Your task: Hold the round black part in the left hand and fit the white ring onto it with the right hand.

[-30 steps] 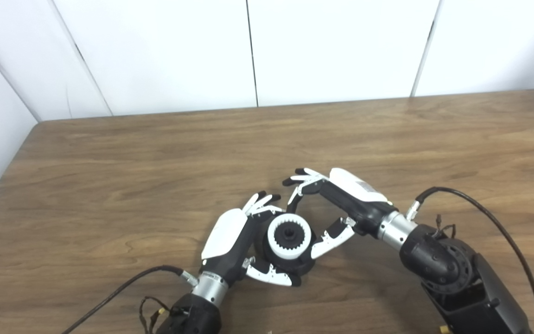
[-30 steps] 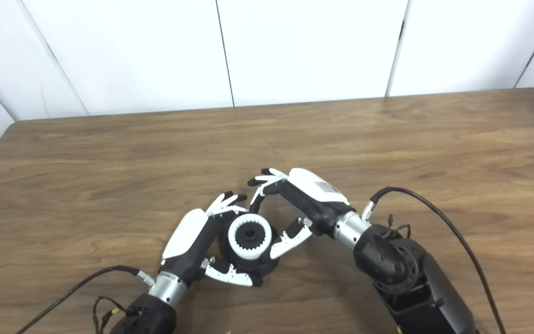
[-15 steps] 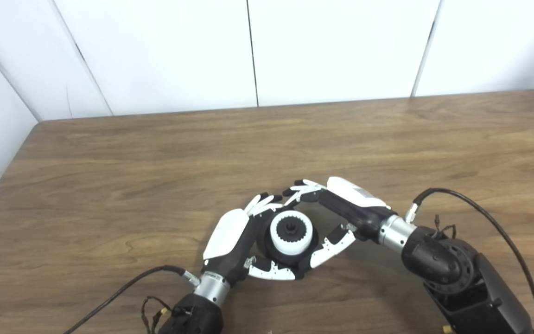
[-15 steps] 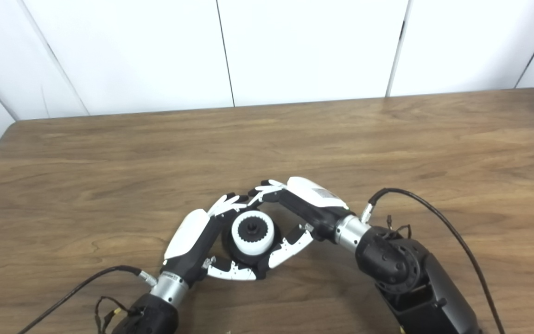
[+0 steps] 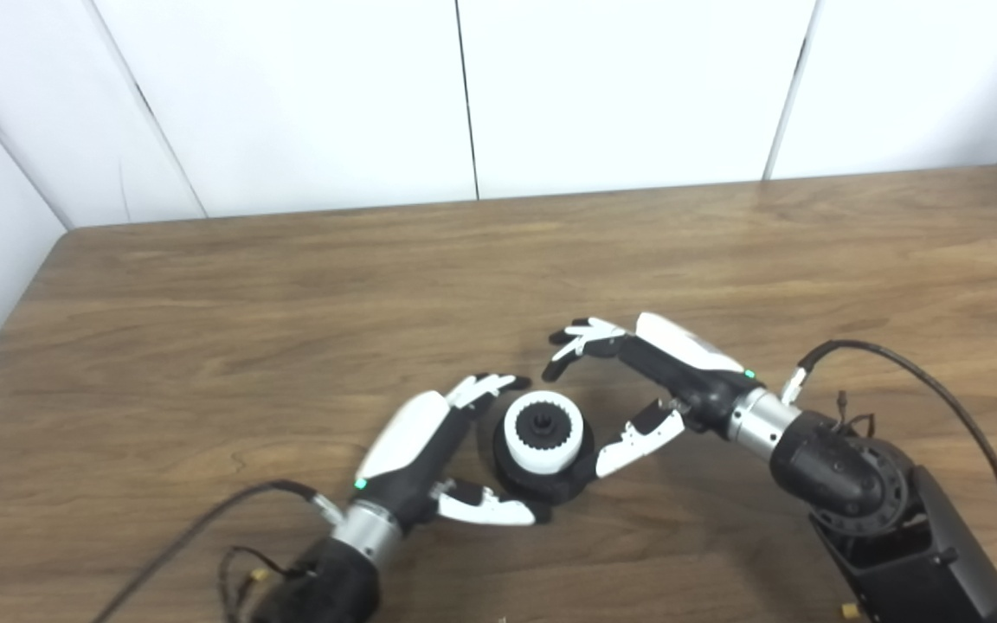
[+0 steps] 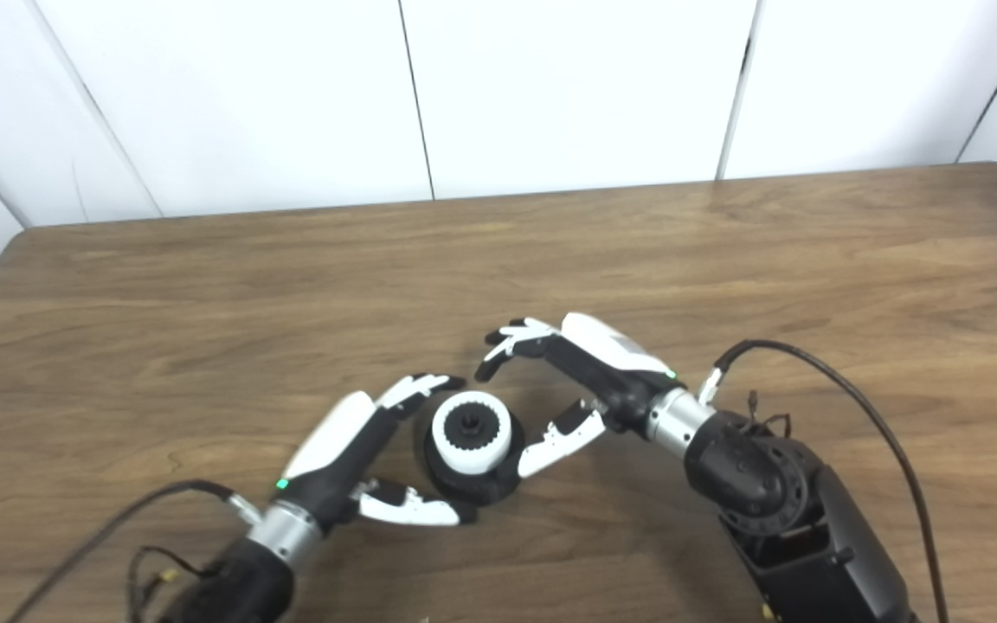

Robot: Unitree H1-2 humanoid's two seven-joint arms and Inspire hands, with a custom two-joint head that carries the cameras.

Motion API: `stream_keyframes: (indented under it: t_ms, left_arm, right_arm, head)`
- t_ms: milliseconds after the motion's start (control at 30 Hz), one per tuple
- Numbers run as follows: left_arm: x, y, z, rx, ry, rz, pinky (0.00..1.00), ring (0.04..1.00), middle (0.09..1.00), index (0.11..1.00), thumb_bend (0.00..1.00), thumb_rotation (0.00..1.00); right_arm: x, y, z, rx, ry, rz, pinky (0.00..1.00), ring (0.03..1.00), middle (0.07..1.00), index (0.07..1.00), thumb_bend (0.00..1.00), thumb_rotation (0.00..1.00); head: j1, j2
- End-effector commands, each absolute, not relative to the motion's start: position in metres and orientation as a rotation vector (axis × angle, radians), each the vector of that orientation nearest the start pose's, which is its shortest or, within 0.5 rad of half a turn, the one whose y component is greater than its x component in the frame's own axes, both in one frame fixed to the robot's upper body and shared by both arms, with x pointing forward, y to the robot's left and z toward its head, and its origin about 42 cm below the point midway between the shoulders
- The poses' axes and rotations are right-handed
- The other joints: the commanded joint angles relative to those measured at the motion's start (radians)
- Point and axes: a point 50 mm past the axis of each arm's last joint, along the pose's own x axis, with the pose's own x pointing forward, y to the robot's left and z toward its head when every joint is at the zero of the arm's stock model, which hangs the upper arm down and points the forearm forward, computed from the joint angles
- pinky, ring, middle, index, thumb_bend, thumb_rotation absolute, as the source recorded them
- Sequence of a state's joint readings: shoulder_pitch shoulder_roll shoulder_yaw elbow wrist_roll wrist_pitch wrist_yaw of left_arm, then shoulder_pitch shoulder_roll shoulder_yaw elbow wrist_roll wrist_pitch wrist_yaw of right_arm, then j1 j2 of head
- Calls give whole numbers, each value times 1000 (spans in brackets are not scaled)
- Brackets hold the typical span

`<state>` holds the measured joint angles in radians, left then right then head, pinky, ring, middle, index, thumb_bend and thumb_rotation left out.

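Both hands now drawn back and spread, holding nothing: left hand [image 5: 429,450] pulled away to the left of the black part [image 5: 542,472], right hand [image 5: 637,389] eased off to the right. Half a second ago, cupped close around it. White ring [image 5: 543,430] seated on the part, upright on the table [image 5: 204,329]. Fit apparently done; only withdrawal left.

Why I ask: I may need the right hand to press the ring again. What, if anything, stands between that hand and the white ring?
Nothing visible does. The right hand is open beside the white ring, which sits on the round black part on the table. The left hand flanks the opposite side.
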<state>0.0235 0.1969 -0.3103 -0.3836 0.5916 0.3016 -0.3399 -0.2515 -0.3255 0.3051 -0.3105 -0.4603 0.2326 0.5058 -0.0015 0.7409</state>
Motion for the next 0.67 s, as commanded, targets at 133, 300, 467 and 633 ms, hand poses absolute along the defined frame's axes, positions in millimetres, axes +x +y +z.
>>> stream_keyframes:
  t_ms: [133, 300, 467, 633]
  left_arm:
    - [251, 205, 168, 783, 24, -437, 926, 997, 963, 918, 1000, 278]
    - [249, 230, 176, 804, 47, -409, 920, 1000, 973, 921, 1000, 292]
    - [250, 260, 181, 806, 62, -353, 922, 1000, 983, 927, 1000, 292]
    - [249, 290, 185, 763, 17, -232, 968, 1000, 991, 932, 1000, 293]
  right_arm:
    - [327, -193, 230, -846, -236, 586, 860, 973, 901, 706, 1000, 325]
    - [328, -202, 232, -846, -234, 551, 839, 969, 895, 709, 1000, 320]
    - [328, -212, 233, -862, -222, 517, 843, 959, 901, 747, 1000, 339]
    - [326, -233, 232, -831, -201, 451, 882, 964, 931, 837, 1000, 431]
  head:
    - [0, 1]
    - [1, 1]
    - [2, -3]
    - [2, -5]
